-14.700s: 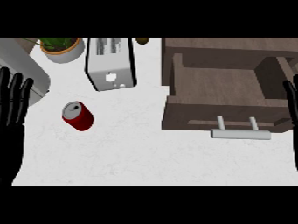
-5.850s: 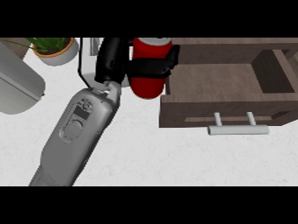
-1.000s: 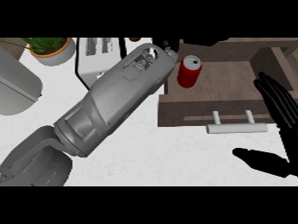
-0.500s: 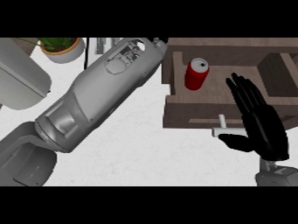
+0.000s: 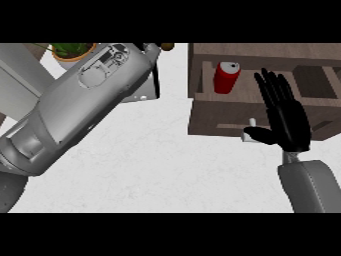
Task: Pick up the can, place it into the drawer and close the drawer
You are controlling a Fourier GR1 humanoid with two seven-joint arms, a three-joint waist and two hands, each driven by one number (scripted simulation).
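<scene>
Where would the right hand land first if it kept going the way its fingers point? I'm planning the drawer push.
Likely the open brown wooden drawer's back wall; the red can stands left of the right hand. Depth is unclear.

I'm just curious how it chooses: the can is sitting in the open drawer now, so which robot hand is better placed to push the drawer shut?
The right robot hand: it hangs open over the drawer front, by its handle.

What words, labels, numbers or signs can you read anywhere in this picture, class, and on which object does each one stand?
None can be read.
Red can in the open drawer: plain, no label showing.
Grey left forearm: only panel outlines, no lettering.
Right hand: plain black.
</scene>
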